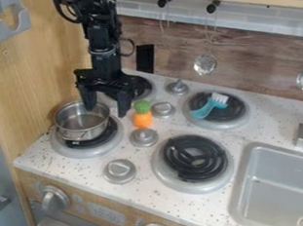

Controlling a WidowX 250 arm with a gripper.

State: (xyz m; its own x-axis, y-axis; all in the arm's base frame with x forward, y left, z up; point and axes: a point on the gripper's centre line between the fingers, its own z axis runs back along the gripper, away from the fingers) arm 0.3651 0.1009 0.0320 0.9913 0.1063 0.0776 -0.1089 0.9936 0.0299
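The black gripper (pixel 106 109) hangs over the right part of a silver metal pot (pixel 82 125), its two fingers spread apart. One finger overlaps the pot's opening and the other stands just beyond its right rim. Whether either touches the pot, I cannot tell. The pot sits upright on the left burner. Just right of the gripper, an orange toy with a green top (pixel 142 118) stands among the stove knobs. A light-blue brush with white bristles (pixel 209 106) lies across the back right burner.
A black coil burner (pixel 195 157) is at the front, with a grey sink (pixel 283 184) to its right. Another burner (pixel 138 88) lies behind the gripper. Silver knobs (pixel 143 137) stand between burners. Metal utensils (pixel 204 64) hang along the back wall; a wooden panel (pixel 43 69) rises at left.
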